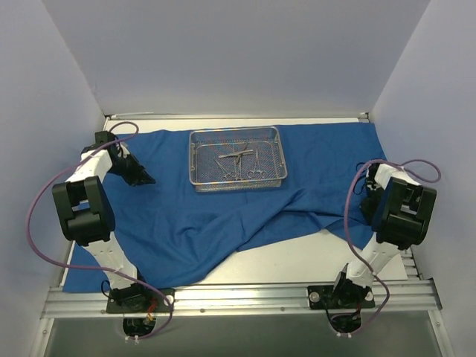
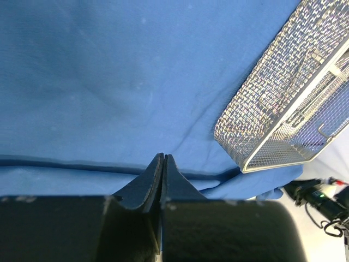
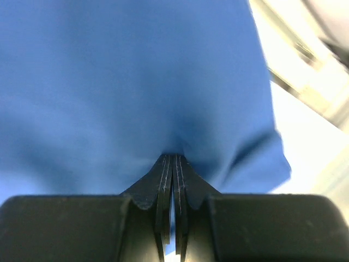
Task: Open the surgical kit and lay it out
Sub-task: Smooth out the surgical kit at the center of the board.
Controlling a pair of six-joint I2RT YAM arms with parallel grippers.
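Pinching wrap [image 3: 136, 82] at tray's [image 2: 272, 87] 4 o'clock, your right gripper [image 3: 173, 157] is clamped, likely to spread it; left gripper [image 2: 163, 156] closed at 9, grip unclear.

Over my overhead feed I see a white tabletop [image 1: 320, 256], showing as a broad patch toward the near right. A slotted aluminium rail [image 1: 238, 299] runs along its near edge, and a thinner metal strip [image 1: 238, 117] borders the far edge. Plain, pale walls close the bench in: a back panel [image 1: 238, 52], a left panel [image 1: 37, 111] and a right panel [image 1: 439, 82]. On my right wrist feed the tabletop is only a bright blur at the right side.
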